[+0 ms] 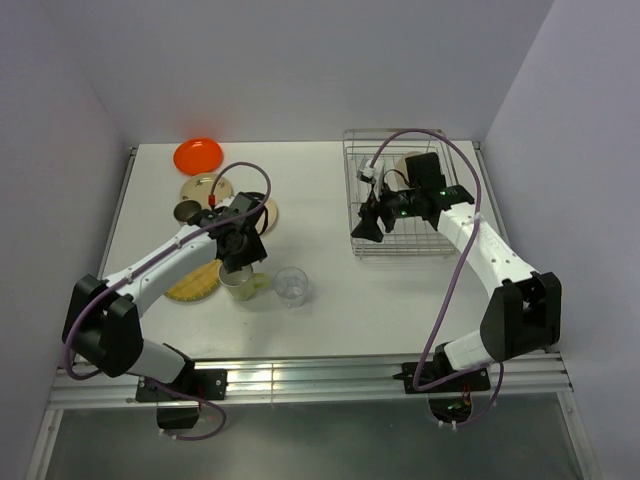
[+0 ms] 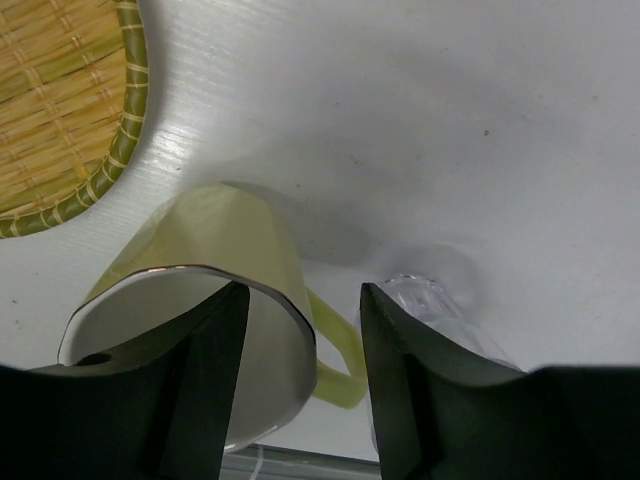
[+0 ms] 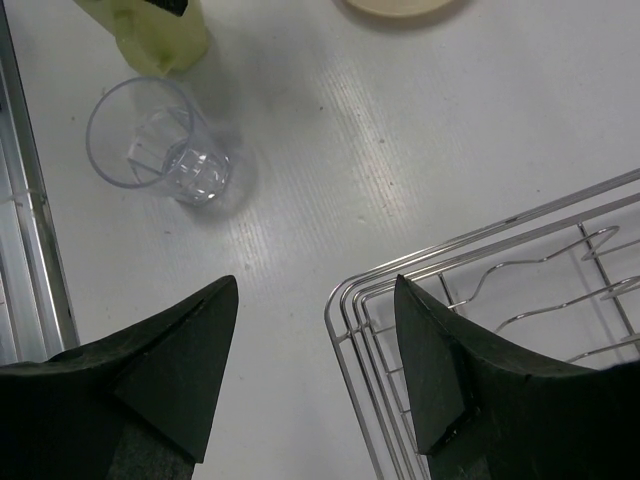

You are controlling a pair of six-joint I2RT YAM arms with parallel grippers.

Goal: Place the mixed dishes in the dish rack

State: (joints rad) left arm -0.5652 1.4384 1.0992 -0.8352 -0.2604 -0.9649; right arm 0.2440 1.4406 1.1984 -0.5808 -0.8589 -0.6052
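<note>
The pale yellow-green mug (image 1: 240, 285) stands upright beside the clear glass (image 1: 292, 286). My left gripper (image 1: 240, 262) is open right over the mug. In the left wrist view one finger (image 2: 205, 370) is inside the mug (image 2: 220, 240) and the other (image 2: 410, 380) is outside, by the handle, with the glass (image 2: 420, 298) behind it. My right gripper (image 1: 372, 222) is open and empty over the near-left corner of the silver wire dish rack (image 1: 410, 205), which also shows in the right wrist view (image 3: 480, 260). A cream bowl (image 1: 408, 163) shows in the rack behind the right arm.
The woven plate (image 1: 193, 282) lies left of the mug. The orange plate (image 1: 198, 155), tan plate (image 1: 203, 188), a dark cup (image 1: 187, 210) and a cream plate (image 1: 267, 212) lie at the back left. The rack sits by the right wall.
</note>
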